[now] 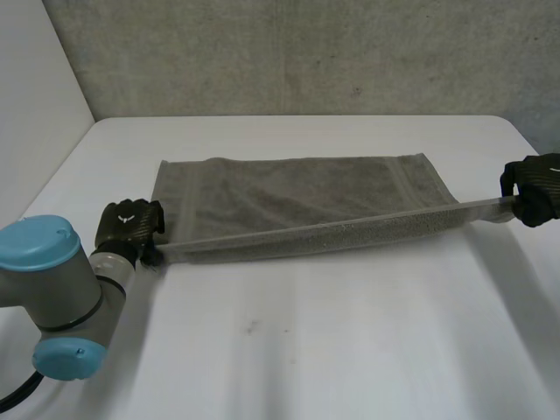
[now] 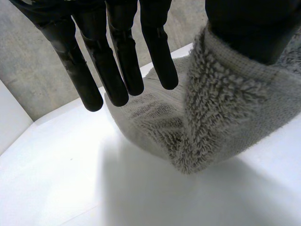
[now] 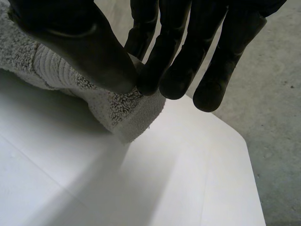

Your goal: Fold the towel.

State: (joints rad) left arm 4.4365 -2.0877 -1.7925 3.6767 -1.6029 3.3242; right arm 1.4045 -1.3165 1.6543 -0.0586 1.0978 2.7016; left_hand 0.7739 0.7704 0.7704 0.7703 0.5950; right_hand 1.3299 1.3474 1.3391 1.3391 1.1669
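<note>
A grey towel (image 1: 297, 188) lies across the white table (image 1: 306, 341). Its far half is flat, and its near long edge is lifted and stretched taut between my two hands. My left hand (image 1: 129, 226) is at the towel's near left corner. In the left wrist view its fingers (image 2: 117, 61) hang straight and apart from the thumb, and the towel corner (image 2: 211, 122) hangs against the thumb. My right hand (image 1: 532, 185) is at the near right corner. There the thumb (image 3: 94, 47) and fingertips pinch the towel corner (image 3: 127, 113) well above the table.
A concrete wall (image 1: 306, 52) stands behind the table. My left arm's grey and blue elbow (image 1: 52, 289) sits over the front left of the table. The table's right corner and the grey floor (image 3: 277, 117) lie just beyond my right hand.
</note>
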